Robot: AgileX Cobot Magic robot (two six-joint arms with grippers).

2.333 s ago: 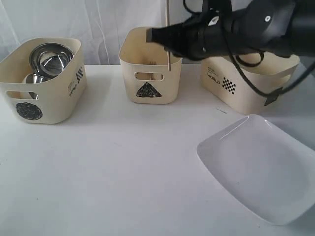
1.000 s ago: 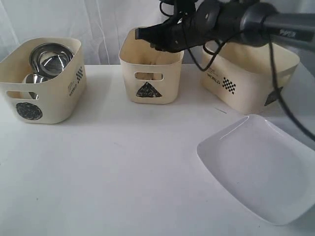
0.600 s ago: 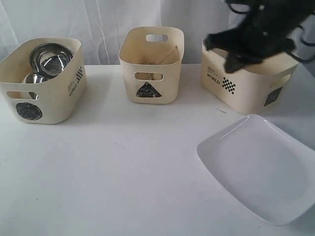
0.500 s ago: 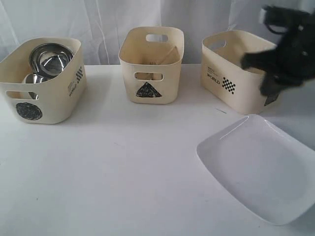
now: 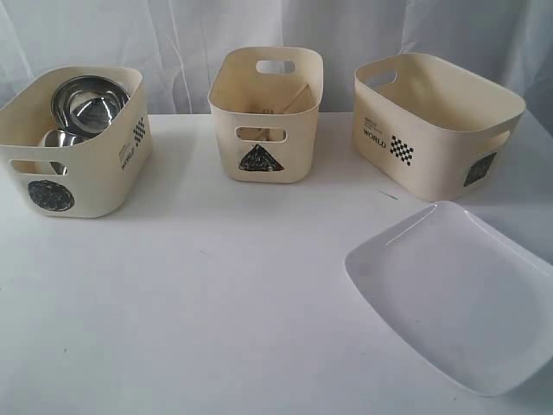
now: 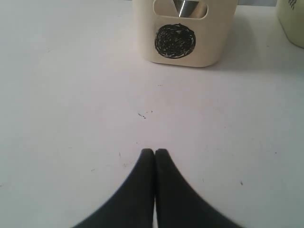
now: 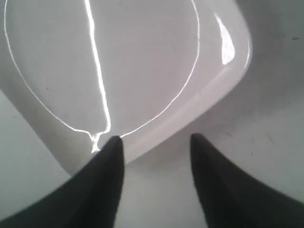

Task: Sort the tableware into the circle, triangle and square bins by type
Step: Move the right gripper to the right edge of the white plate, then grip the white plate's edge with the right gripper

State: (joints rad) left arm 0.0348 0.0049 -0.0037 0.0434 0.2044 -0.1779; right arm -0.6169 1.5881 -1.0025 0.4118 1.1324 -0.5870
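The sorting looks nearly finished. In the exterior view the circle bin (image 5: pixel 73 177) stands at the left of the frame and holds a steel bowl (image 5: pixel 86 99), tilted against its back wall, with more steel showing lower down beside it. What that second piece is cannot be told from here. The triangle bin (image 5: pixel 226 108) sits at the upper middle. Most of its inside is hidden, and only a thin pale sliver shows leaning against the inner wall. The square bin (image 5: pixel 432 151) is at the upper right, and no tableware shows inside it from this angle.

The one piece lying loose is the plate (image 5: pixel 458 294), large, white and squarish. It rests flat on the counter (image 5: pixel 216 294) at the lower right of the frame, just in front of the square bin and not touching it. By my judgement it is the last item to place, and the square bin is its likely home.

Neither arm appears in the exterior view. The right wrist view shows the right end effector (image 7: pixel 154 142) released, its two fingers spread apart above one rounded corner of the plate (image 7: pixel 118 71). The rim lies in the gap between them, but nothing is grasped. The left wrist view shows the left end effector (image 6: pixel 154 153) clenched on nothing, fingertips pressed together over bare counter and well apart from the circle bin (image 6: pixel 147 38) ahead of it.
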